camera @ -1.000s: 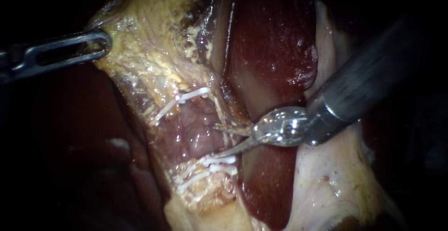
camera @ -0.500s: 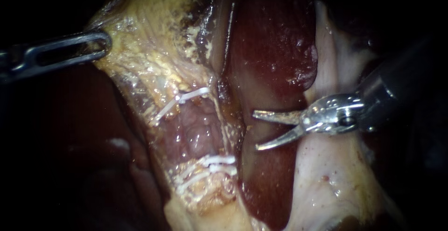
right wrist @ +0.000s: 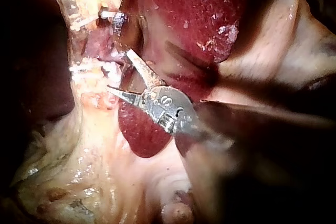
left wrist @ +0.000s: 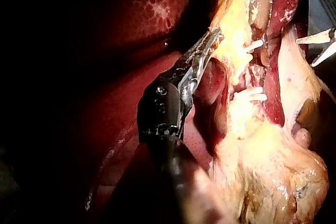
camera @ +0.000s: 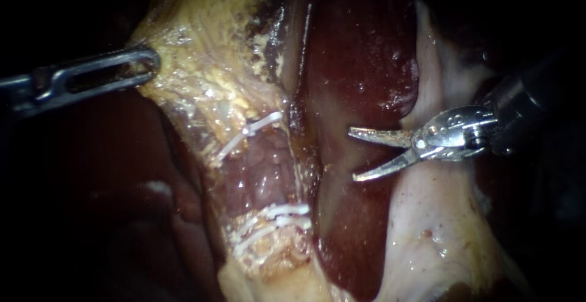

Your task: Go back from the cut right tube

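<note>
Right tool point(camera: 353, 155): blades parted, holding nothing. The tube point(camera: 262, 174) lies ahead of the tips, clear of them, between clips point(camera: 250, 130). Judged soft, slippery, easily torn; any hold belongs on neighbouring fat point(camera: 207, 88), never at the clips. Left tool point(camera: 143, 64): clenched on fat.

The left instrument point(camera: 145, 64) grips tissue point(camera: 201, 82) at left; clips point(camera: 278, 213) cross the tube point(camera: 262, 177) midway; the right instrument point(camera: 353, 155) lies right of them, over the liver point(camera: 360, 64)
</note>
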